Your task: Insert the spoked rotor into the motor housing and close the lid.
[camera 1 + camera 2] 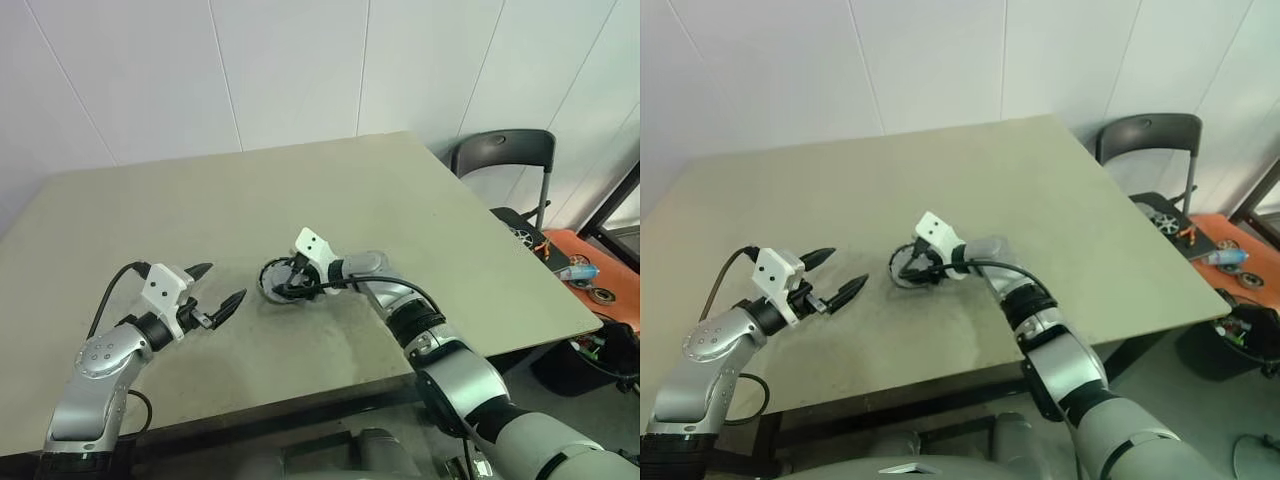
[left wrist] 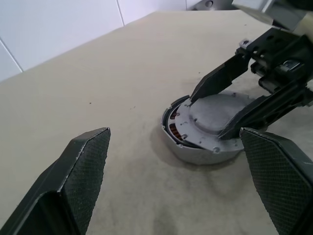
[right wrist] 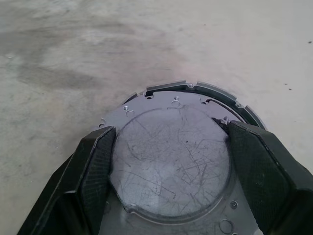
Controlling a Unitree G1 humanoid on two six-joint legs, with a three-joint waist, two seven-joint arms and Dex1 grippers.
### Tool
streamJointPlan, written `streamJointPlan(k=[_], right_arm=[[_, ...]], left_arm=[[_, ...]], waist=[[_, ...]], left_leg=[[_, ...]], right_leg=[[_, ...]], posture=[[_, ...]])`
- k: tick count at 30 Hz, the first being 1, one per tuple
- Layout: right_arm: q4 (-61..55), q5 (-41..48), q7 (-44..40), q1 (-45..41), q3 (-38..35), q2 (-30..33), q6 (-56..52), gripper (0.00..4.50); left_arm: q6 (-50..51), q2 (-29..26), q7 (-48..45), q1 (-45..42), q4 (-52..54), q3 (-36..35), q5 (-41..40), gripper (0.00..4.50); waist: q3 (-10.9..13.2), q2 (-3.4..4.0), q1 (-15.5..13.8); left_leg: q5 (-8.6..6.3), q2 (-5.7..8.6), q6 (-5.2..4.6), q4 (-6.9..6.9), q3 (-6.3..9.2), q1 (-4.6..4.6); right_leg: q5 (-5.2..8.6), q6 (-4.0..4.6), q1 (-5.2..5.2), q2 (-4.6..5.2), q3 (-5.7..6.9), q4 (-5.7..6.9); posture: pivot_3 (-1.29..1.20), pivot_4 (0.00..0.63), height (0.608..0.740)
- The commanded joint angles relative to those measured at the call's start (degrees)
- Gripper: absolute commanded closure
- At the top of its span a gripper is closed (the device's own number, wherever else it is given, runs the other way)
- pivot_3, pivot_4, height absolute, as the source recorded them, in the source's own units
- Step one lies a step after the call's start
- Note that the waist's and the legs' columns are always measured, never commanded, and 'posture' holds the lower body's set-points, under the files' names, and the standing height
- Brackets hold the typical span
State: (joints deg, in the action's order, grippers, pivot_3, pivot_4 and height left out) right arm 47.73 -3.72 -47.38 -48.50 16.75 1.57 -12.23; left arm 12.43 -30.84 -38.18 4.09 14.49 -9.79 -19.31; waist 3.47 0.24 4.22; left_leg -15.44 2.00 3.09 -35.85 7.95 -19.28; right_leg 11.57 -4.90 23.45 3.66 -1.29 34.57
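Right tool (image 3: 168,171) pinches flat round silver lid (image 3: 171,161) atop squat dark-rimmed motor housing (image 2: 205,152) w/ copper windings; left tool (image 1: 217,291) spread, beside housing, above beige surface (image 1: 300,200).

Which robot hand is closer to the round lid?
The right gripper. Its jaws sit on the lid, one either side of its raised middle. The left gripper hangs off to the side, apart.
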Motion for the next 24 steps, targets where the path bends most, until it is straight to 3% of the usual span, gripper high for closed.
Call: streamJointPlan(k=[1,5,6,7,8,9,10,11,12,13,14,16,20,24], right_arm=[[5.6,-3.8,5.5,-0.3,1.1,1.1,0.4,1.21],[6.5,-3.5,5.5,-0.5,1.5,1.1,1.2,1.21],[6.6,-3.5,5.2,-0.5,1.8,1.1,1.2,1.21],[6.7,-3.5,5.0,-0.5,1.8,1.1,1.4,1.21],[6.7,-3.1,5.5,-0.5,1.4,1.0,1.4,1.21],[6.9,-2.6,5.6,-0.7,0.7,0.8,1.1,1.21],[6.5,-1.1,4.5,-0.9,-0.4,0.4,-0.4,1.21],[5.7,0.3,2.7,-1.0,-1.3,0.1,-1.9,1.21],[4.3,1.5,0.5,-0.7,-1.8,-0.1,-3.4,1.21],[3.1,2.4,-1.1,-0.5,-2.1,-0.3,-4.4,1.21],[1.8,3.2,-2.4,-0.1,-2.3,-0.4,-4.8,1.21],[-0.4,4.2,-4.0,0.5,-2.5,-0.6,-6.2,1.21],[-0.2,3.8,-0.5,0.2,-3.5,-1.0,-5.8,1.21],[-0.7,5.8,0.9,-0.6,-6.5,-1.9,-2.9,1.21]], left_arm=[[0.3,-0.6,0.5,-0.9,2.8,-0.8,-0.4,0.0],[0.7,-0.5,0.5,-0.9,3.1,-0.9,-0.4,0.0],[0.8,-0.5,0.5,-0.9,3.2,-0.9,-0.4,0.0],[0.8,-0.5,0.5,-0.9,3.2,-0.9,-0.4,0.0],[0.7,-0.5,0.5,-0.9,3.1,-0.9,-0.4,0.0],[0.7,-0.5,0.5,-0.9,3.0,-0.8,-0.4,0.0],[0.6,-0.5,0.5,-0.9,3.0,-0.8,-0.4,0.0],[0.6,-0.6,0.5,-0.9,2.9,-0.8,-0.4,0.0],[0.6,-0.5,0.5,-0.9,2.9,-0.8,-0.4,0.0],[0.5,-0.6,0.4,-0.8,2.8,-0.8,-0.4,0.0],[0.4,-0.6,0.4,-0.8,2.7,-0.9,-0.4,0.0],[0.4,-0.6,0.4,-0.9,2.5,-0.9,-0.3,0.0],[0.4,-0.5,0.3,-1.2,2.3,-0.8,-0.2,0.0],[0.3,-0.5,0.4,-1.0,2.4,-0.9,-0.2,0.0]], waist=[[-0.2,0.66,0.4],[-0.6,2.18,0.7],[-0.7,2.07,0.3],[-0.8,1.66,0.0],[-1.0,0.79,-0.4],[-0.9,-0.54,-1.3],[-0.6,-2.0,-1.9],[-0.5,-2.1,-2.1],[-0.4,-1.51,-2.0],[-0.5,-0.86,-1.6],[-0.4,-0.66,-1.1],[-0.2,-0.39,0.4],[-0.4,-0.74,1.6],[-0.5,-1.01,1.7]], left_leg=[[-0.01,-0.15,0.01,-0.04,0.11,-0.1],[-0.02,-1.46,0.01,0.01,0.21,-1.26],[-0.02,-1.96,0.0,0.18,0.19,-2.01],[-0.02,-2.35,0.0,0.38,-0.04,-2.22],[-0.01,-2.67,-0.01,0.57,-0.81,-2.22],[-0.01,-2.97,-0.01,0.68,-2.02,-2.15],[0.01,-3.51,-0.04,0.88,-3.91,-1.75],[0.12,-3.71,-0.16,0.71,-5.57,-0.73],[0.13,-3.95,-0.2,0.15,-5.92,-0.29],[0.09,-4.01,-0.22,-0.57,-5.9,-0.25],[0.09,-3.77,-0.21,-1.48,-5.91,-0.02],[-0.26,-3.4,0.33,-0.91,-5.33,0.09],[-0.24,-2.74,0.18,-0.77,-5.13,0.06],[-0.31,-2.66,0.09,-0.27,-5.07,-0.21]], right_leg=[[-0.01,0.01,-0.02,-0.12,0.23,-0.39],[-0.34,0.08,-0.21,-0.6,1.63,-3.02],[-0.75,0.14,-0.34,-0.94,1.64,-3.75],[-0.99,0.35,-0.21,-0.92,1.44,-3.25],[-1.03,0.43,-0.18,-0.88,1.01,-2.25],[-0.89,0.38,-0.3,-0.99,0.02,0.18],[2.5,0.56,-0.33,-1.11,-1.36,4.26],[5.4,0.89,-0.07,-1.34,-2.97,6.11],[5.72,1.32,-0.2,-2.14,-3.29,6.27],[5.78,1.5,-0.1,-2.78,-3.05,5.81],[5.76,1.57,0.08,-3.16,-2.64,5.37],[5.68,1.67,-0.13,-3.15,-1.6,3.92],[3.4,1.15,-0.53,-2.9,-1.98,2.95],[3.22,0.91,-0.23,-2.98,-1.97,2.44]], posture=[[0.0,0.0,0.74],[0.0,0.0,0.74],[0.0,0.0,0.74],[0.0,0.0,0.74],[0.0,0.0,0.74],[0.0,0.0,0.74],[0.0,0.0,0.74],[0.0,0.0,0.74],[0.0,0.0,0.74],[0.0,0.0,0.74],[0.0,0.0,0.74],[0.0,0.0,0.74],[0.0,0.0,0.74],[0.0,0.0,0.74]])
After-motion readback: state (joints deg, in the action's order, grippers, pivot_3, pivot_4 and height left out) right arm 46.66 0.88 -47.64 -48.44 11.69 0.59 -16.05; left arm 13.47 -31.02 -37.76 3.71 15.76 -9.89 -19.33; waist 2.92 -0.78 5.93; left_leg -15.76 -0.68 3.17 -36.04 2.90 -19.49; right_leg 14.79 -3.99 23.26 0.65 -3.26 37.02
